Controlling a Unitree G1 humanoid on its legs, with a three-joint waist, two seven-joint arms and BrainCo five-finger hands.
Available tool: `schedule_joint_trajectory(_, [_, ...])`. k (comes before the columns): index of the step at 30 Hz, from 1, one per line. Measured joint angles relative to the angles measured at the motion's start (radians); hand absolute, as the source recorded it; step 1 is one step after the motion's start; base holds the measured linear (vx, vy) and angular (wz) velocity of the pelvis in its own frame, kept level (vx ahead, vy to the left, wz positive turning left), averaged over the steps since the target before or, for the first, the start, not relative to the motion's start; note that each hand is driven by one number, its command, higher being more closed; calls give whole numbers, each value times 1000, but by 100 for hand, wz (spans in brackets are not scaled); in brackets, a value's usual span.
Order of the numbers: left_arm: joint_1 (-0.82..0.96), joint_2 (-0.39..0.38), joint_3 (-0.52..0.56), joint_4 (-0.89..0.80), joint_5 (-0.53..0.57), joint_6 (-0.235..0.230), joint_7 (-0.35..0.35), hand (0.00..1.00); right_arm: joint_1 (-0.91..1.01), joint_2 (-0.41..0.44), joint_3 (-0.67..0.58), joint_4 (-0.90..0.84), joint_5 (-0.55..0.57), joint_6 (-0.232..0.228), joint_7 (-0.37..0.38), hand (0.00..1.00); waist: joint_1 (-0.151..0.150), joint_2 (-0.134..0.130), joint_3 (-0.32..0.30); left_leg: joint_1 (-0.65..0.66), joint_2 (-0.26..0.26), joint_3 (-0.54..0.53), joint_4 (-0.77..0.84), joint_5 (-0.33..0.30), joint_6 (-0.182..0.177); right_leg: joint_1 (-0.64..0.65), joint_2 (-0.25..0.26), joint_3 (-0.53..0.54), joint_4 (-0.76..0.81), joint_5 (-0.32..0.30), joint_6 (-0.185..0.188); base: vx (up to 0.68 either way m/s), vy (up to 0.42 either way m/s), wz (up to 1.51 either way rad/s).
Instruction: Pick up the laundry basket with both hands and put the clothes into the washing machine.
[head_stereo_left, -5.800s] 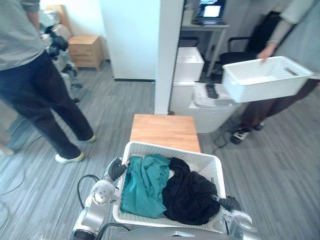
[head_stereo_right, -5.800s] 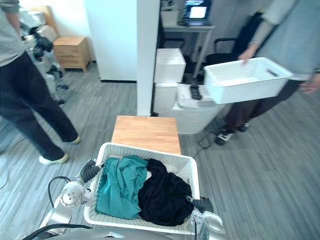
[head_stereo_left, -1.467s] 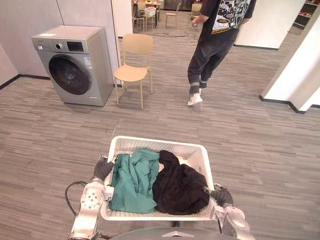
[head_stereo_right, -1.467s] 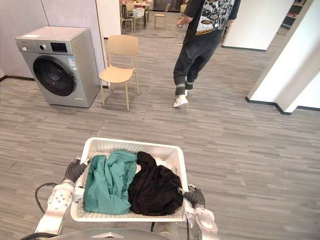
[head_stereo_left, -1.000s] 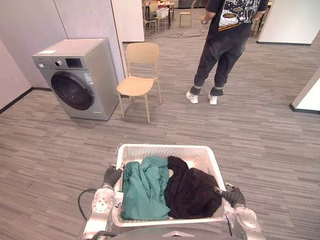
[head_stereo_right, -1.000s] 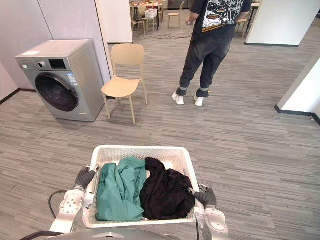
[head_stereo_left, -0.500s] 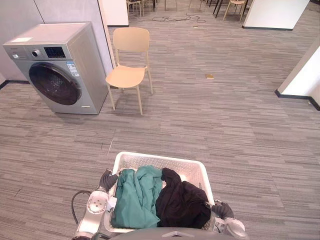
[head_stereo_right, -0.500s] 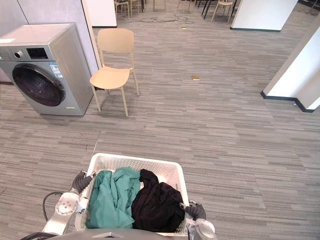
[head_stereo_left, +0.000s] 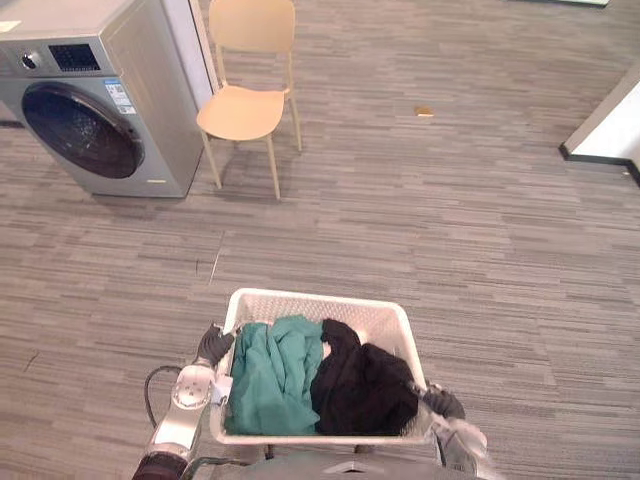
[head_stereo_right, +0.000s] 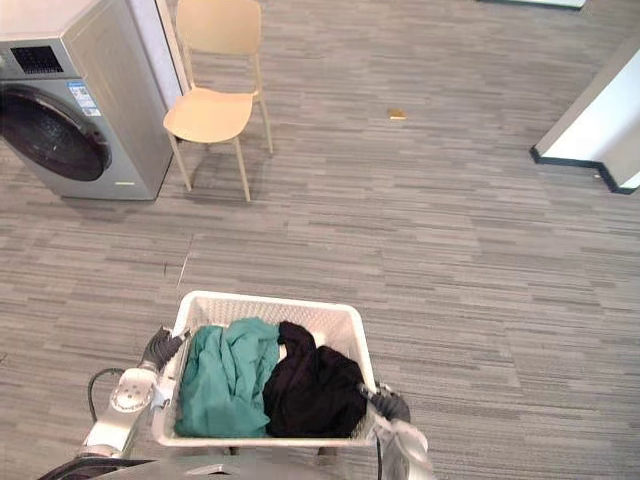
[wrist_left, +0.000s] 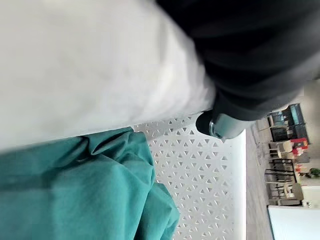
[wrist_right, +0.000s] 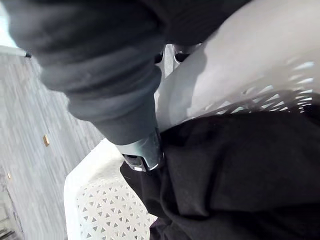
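Note:
I hold a white mesh laundry basket (head_stereo_left: 312, 298) low in front of me, off the floor. A teal garment (head_stereo_left: 275, 375) fills its left half and a black garment (head_stereo_left: 362, 388) its right half. My left hand (head_stereo_left: 213, 345) grips the basket's left rim, and my right hand (head_stereo_left: 441, 403) grips the right rim. In the left wrist view a dark-tipped finger (wrist_left: 219, 125) hooks over the rim above the teal cloth (wrist_left: 75, 195). The right wrist view has a finger (wrist_right: 144, 150) hooked over the rim next to the black cloth (wrist_right: 240, 175). The grey washing machine (head_stereo_left: 90, 110) stands far left, its round door shut.
A beige chair (head_stereo_left: 246, 104) stands right beside the washing machine. A small brown object (head_stereo_left: 425, 111) lies on the grey plank floor farther off. A white wall corner with dark skirting (head_stereo_left: 605, 140) juts in at the right. Open floor lies between the basket and the machine.
The camera has turned from a wooden table toward the washing machine, then dipped downward. The walking person has left the view. The basket stays held in both hands.

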Motion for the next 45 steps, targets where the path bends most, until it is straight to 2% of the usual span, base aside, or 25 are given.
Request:
schedule_joint_trajectory(3, [-25,-23,-2,-48,-5,-1,10,100,4,-18,0,-87,12,-18,-11,100,-2,28,22,3,-25,-76,53,-56,26,-124,-45,-56,378,6,-25,36,153,78])
schedule_joint_trajectory(4, [-33,-21,-6,-67,-6,-1,21,100,7,-17,2,-131,19,-26,-14,100,-4,11,40,35,-55,-101,45,-63,36,-199,-85,-42,570,54,-121,129,160,89])
schedule_joint_trajectory(5, [-37,-24,-6,-73,-10,-1,28,100,9,-12,2,-150,19,-28,-17,100,-8,8,54,54,-62,-110,47,-70,48,-224,-92,-27,642,101,-161,174,137,74])
schedule_joint_trajectory(6, [-35,-17,4,-84,-13,0,36,100,12,2,2,-178,19,-29,-24,100,-5,13,76,88,-65,-130,55,-87,73,-260,-81,16,767,114,-155,184,131,47])
schedule_joint_trajectory(8, [-31,5,6,-117,-13,4,50,100,40,37,8,-253,19,-29,-41,100,10,11,83,117,-62,-151,72,-116,89,-340,-37,12,884,-9,-130,214,113,36])
schedule_joint_trajectory(11, [-32,13,-3,-193,-12,3,43,100,109,76,-11,-375,52,-31,-47,100,-9,8,84,151,-58,-186,76,-163,93,-399,15,-114,683,-88,-102,274,21,47])
schedule_joint_trajectory(14, [-35,-4,-10,-199,-11,1,37,100,151,85,-28,-454,54,-39,-61,100,-5,-13,73,196,-72,-188,77,-237,72,-387,49,-214,314,-50,-115,385,-67,24])
schedule_joint_trajectory(16, [-32,-25,-25,-197,-6,1,21,100,194,86,-29,-481,55,-42,-76,100,-29,-15,63,232,-70,-221,111,-308,67,-359,65,-214,289,-36,-141,523,-164,56])
schedule_joint_trajectory(17, [-9,-37,-46,-193,6,1,19,100,243,86,-32,-501,55,-42,-84,100,-33,-5,34,271,-48,-223,157,-358,43,-304,90,-231,265,-48,-160,673,-196,64])
schedule_joint_trajectory(18, [-1,-63,-54,-178,9,1,19,100,272,75,-33,-515,57,-46,-85,100,-50,36,20,197,-2,-206,390,-419,-20,-258,126,-260,265,-40,-207,822,-210,50])
schedule_joint_trajectory(19, [5,-77,-49,-175,13,2,13,100,276,60,-31,-517,66,-45,-89,100,-45,53,23,93,33,-180,683,-351,-83,-205,154,-269,267,-78,-228,691,-143,14])
schedule_joint_trajectory(21, [24,-89,-35,-173,8,2,5,100,290,37,-15,-542,79,-45,-91,100,-1,69,36,-20,89,-160,1035,-162,-116,-96,188,-230,249,-105,-241,748,-120,-50])
schedule_joint_trajectory(23, [28,-91,-35,-173,8,-6,4,100,291,35,-14,-548,83,-45,-93,100,13,62,53,-93,118,-145,1179,-154,-104,22,197,-196,188,-119,-232,588,-55,-42])
schedule_joint_trajectory(26, [26,-99,-18,-172,8,-22,1,100,269,27,-11,-548,85,-46,-95,100,63,47,55,-230,165,-79,998,-198,-67,159,160,-120,74,-121,-228,599,69,-65])
schedule_joint_trajectory(28, [28,-108,13,-173,7,-28,1,100,244,13,10,-548,85,-46,-96,100,77,48,55,-244,181,-62,527,-178,-64,239,122,-86,20,-135,-204,606,222,-68])
schedule_joint_trajectory(30, [39,-108,7,-181,8,-31,1,100,242,-5,8,-548,84,-46,-94,100,90,58,34,-223,176,-100,257,-124,-82,279,102,-45,-1,-183,-158,666,408,-78])
schedule_joint_trajectory(31, [52,-102,4,-183,7,-35,2,100,227,-8,2,-534,82,-45,-94,100,98,48,21,-228,152,-97,329,-49,-107,312,63,6,12,-247,-128,615,423,-86])
schedule_joint_trajectory(32, [59,-100,5,-174,7,-34,2,100,221,-3,4,-517,76,-45,-95,100,91,28,15,-241,132,-93,386,-48,-95,316,37,31,37,-255,-129,773,493,-54])
schedule_joint_trajectory(33, [67,-85,-1,-161,8,-29,2,100,230,26,7,-476,75,-43,-94,100,69,-35,-16,-236,86,-49,464,-150,-49,216,-37,79,275,-223,-120,921,538,-7])
schedule_joint_trajectory(34, [56,-54,-10,-146,9,-23,3,100,226,37,3,-450,75,-43,-85,100,53,-66,-16,-191,53,-29,473,-209,-6,58,-71,132,616,-72,-92,916,518,0])
schedule_joint_trajectory(36, [57,-37,-6,-141,9,-14,6,100,208,50,5,-424,72,-43,-80,100,44,-70,-3,-123,46,-12,456,-232,17,-35,-68,151,834,-52,-67,571,275,-14])
schedule_joint_trajectory(37, [63,-28,-5,-140,9,-7,7,100,190,53,6,-371,54,-43,-76,100,43,-54,22,4,45,5,401,-239,26,-100,-50,116,1006,-71,-65,402,171,-29])
schedule_joint_trajectory(39, [76,-26,-5,-147,9,-6,9,100,192,53,12,-362,44,-43,-76,100,44,-19,32,146,45,24,300,-238,26,-173,-41,40,1051,-114,-89,487,184,-35])
schedule_joint_trajectory(42, [53,-21,-5,-160,9,-7,9,100,180,58,6,-370,45,-43,-75,100,32,-3,34,258,46,34,188,-263,12,-304,-32,-63,876,-160,-105,411,41,-13])
schedule_joint_trajectory(45, [44,-15,-10,-159,8,-6,8,100,190,77,0,-390,45,-43,-76,100,24,-7,36,304,59,32,167,-314,-27,-337,-14,-97,347,-81,-94,334,-132,9])
